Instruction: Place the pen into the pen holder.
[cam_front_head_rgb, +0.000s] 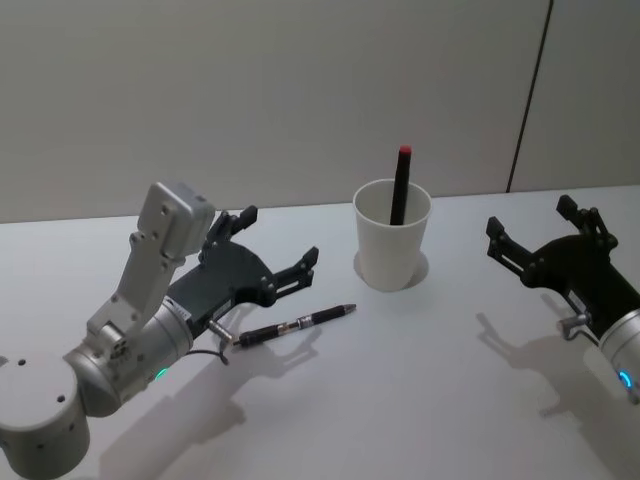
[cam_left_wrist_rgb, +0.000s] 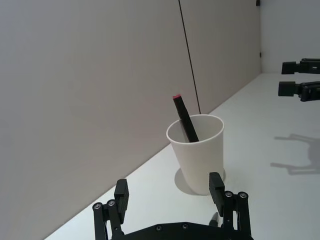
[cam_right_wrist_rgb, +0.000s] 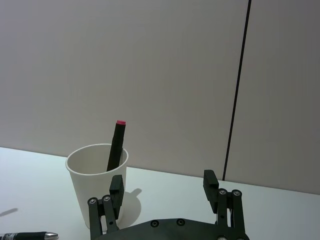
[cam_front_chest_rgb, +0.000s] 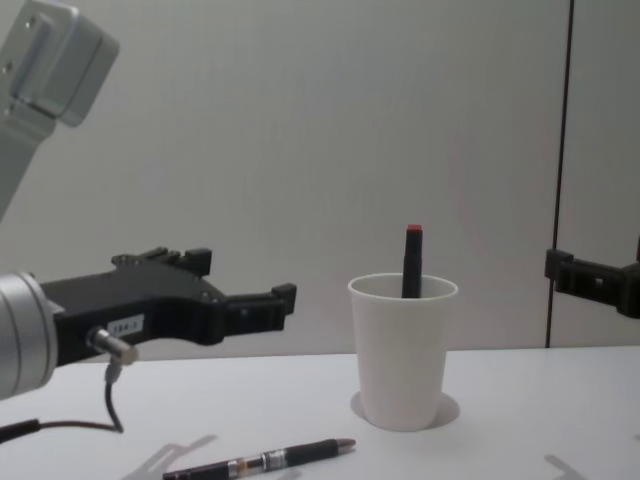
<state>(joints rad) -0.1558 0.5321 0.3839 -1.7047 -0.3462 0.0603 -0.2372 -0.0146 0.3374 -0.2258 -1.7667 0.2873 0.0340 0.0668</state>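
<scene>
Fingers (cam_front_head_rgb: 298, 270) spread wide on the left gripper (cam_front_head_rgb: 280, 238), and nothing between them. It hovers clear of the table (cam_front_head_rgb: 420, 410), jaws pointing toward the pen holder (cam_front_head_rgb: 392, 250). The pen (cam_front_head_rgb: 295, 325) lies flat on the table just beside and below that gripper, silver tip aimed at the cup, apart from its base. Over on the right, the right gripper (cam_front_head_rgb: 530, 218) hangs in the air with its fingers just as open and just as empty, well apart from the cup.

The left arm looks like the one for this pick, being so much nearer the pen. Exactly how far its fingertips sit beyond the pen is hard to judge from the chest view.

Look at the cup: a red-capped marker (cam_front_head_rgb: 401, 185) already stands in it, leaning against the far rim. That leaves the near side of the mouth open, probably the best way in.

There's room to work. Bare table lies all round the pen and between it and the cup. The wall stands behind the cup, so the approach should come from above or from the near side.
</scene>
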